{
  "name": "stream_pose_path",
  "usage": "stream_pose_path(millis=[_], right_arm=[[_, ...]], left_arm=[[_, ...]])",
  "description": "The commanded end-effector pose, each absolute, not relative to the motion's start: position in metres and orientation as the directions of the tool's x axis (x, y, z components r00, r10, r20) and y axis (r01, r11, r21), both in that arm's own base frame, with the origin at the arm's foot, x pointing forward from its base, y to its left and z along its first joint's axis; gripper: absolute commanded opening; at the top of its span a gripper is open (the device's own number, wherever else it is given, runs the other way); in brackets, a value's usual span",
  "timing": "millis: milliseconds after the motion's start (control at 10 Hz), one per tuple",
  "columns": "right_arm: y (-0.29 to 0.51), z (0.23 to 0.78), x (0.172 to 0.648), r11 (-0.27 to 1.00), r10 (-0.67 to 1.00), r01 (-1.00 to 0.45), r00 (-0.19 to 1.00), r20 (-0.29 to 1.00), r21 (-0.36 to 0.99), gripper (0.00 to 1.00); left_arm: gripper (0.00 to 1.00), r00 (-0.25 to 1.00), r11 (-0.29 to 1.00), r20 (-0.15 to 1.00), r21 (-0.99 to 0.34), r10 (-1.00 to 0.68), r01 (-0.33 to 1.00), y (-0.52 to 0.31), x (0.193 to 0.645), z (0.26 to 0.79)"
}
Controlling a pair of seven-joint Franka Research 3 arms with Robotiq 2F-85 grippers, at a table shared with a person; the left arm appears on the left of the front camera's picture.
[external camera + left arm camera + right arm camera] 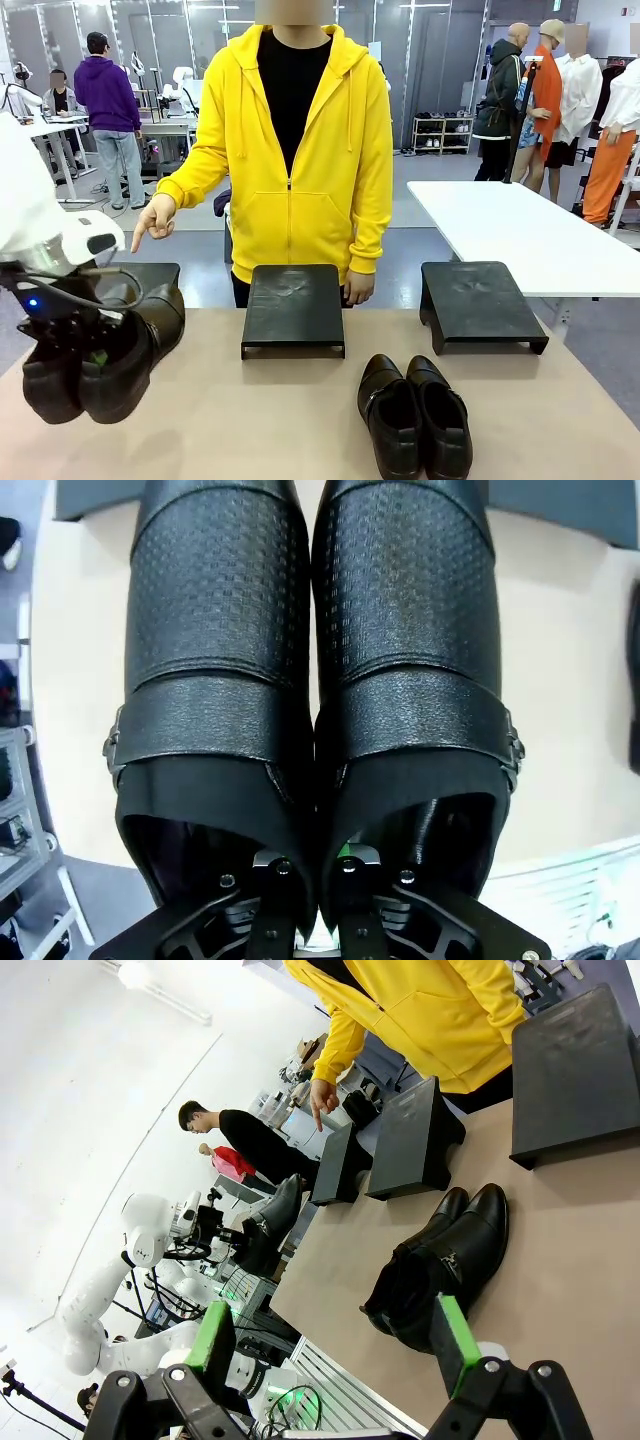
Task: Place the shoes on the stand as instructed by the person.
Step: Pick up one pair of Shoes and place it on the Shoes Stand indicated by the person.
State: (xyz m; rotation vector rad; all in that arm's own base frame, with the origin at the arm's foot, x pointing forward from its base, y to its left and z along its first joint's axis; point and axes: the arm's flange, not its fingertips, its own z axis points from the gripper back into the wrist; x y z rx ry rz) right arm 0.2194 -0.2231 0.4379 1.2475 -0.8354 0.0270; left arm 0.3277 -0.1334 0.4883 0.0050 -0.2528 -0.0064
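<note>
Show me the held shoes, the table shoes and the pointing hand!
Held shoes (158, 312), front view, toe end of one shoe.
Table shoes (442, 402), front view, top of one shoe.
Pointing hand (152, 218), front view, back of the hand.

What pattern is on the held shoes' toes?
A fine embossed grid on the black shoes; clearest in the left wrist view.
</note>
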Motion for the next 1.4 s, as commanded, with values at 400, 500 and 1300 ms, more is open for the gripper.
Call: stream_pose_path(millis=[400, 500, 1300], right_arm=[[-0.224, 0.44, 0.219, 0.354, -0.415, -0.461, 0.702, 0.578, 0.814, 1.0], [-0.224, 0.44, 0.219, 0.354, -0.415, -0.461, 0.702, 0.578, 0.814, 1.0], [-0.224, 0.44, 0.219, 0.354, -0.415, -0.461, 0.702, 0.578, 0.814, 1.0]], left_arm=[[0.0, 0.968, 1.0, 0.25, 0.006, -0.007, 0.006, -0.133, 0.328, 0.488], [0.08, 0.971, 1.0, 0.24, 0.012, -0.006, 0.003, -0.129, 0.329, 0.482], [0.08, 0.806, 0.999, 0.59, 0.041, -0.033, 0.01, -0.049, 0.412, 0.497]])
